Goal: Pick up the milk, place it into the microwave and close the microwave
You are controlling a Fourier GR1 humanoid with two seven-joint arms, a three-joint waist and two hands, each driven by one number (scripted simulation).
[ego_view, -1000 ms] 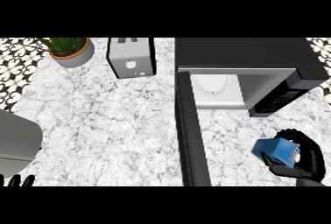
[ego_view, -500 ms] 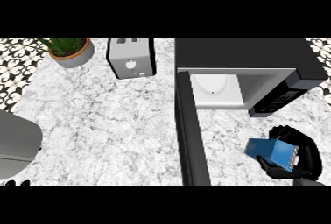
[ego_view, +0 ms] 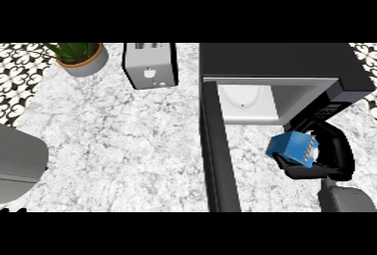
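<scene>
The milk (ego_view: pixel 291 147) is a blue carton, tilted and held above the counter in front of the microwave's opening. My right hand (ego_view: pixel 337 153) is curled round it from the right, coming in from the lower right. The black microwave (ego_view: pixel 280 62) stands at the back right, its door (ego_view: pixel 218 149) swung wide open and seen edge-on, reaching toward the front. Its white inside holds a round turntable (ego_view: pixel 247 99). Only a sliver of my left hand (ego_view: pixel 9 210) shows at the lower left edge.
A silver toaster (ego_view: pixel 150 64) stands at the back middle, and a potted plant (ego_view: pixel 80 58) is at the back left. A grey rounded object (ego_view: pixel 16 164) sits at the left edge. The marble counter (ego_view: pixel 117 144) spreads left of the door.
My right hand has carried the milk up and forward, closer to the microwave's opening. My left hand has sunk lower, almost out of the picture.
</scene>
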